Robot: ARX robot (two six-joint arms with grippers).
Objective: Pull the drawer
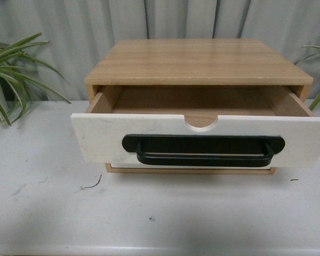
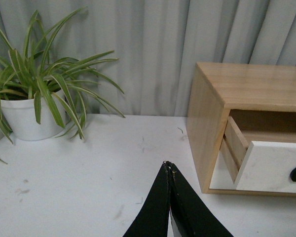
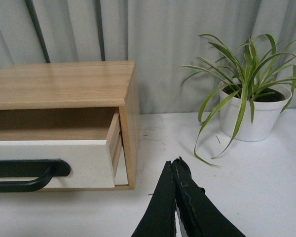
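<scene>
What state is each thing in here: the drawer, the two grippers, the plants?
Drawer: pulled partly out, nothing visible inside.
Left gripper: shut, holding nothing, clear of the cabinet.
Right gripper: shut, holding nothing.
Left plant: upright.
Right plant: upright.

The left tool (image 2: 168,164) has its fingertips pressed together, holding nothing. The right tool (image 3: 175,161) is likewise closed and empty. Neither arm appears in the front view.
</scene>
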